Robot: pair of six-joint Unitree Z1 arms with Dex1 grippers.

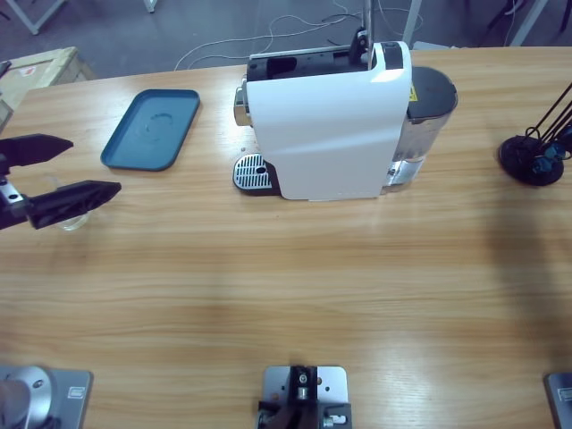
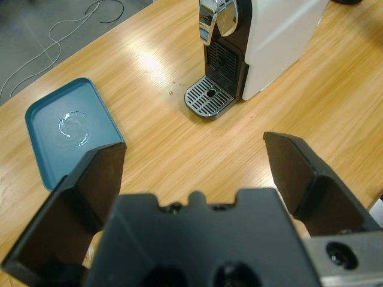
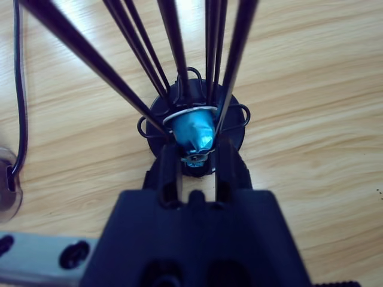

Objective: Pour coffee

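Observation:
No coffee shows in any view. The white coffee machine [image 1: 326, 125] stands at the table's back middle, with its spout [image 2: 218, 17] over the metal drip grate [image 2: 207, 98]. At the table's left edge my left gripper [image 1: 94, 165] is open, and a clear glass [image 1: 73, 217] sits partly under its nearer jaw. The same gripper [image 2: 194, 149] holds nothing and points toward the grate. My right gripper [image 3: 197, 156] is shut on the lower end of a blue capsule [image 3: 192, 131], which hangs in a black wire capsule holder [image 3: 179, 113].
A teal tray [image 1: 150, 130] with a wet ring on it lies left of the machine. The capsule holder [image 1: 531, 159] stands near the table's right edge. A suction cup [image 3: 9, 179] with a black cable lies beside the holder.

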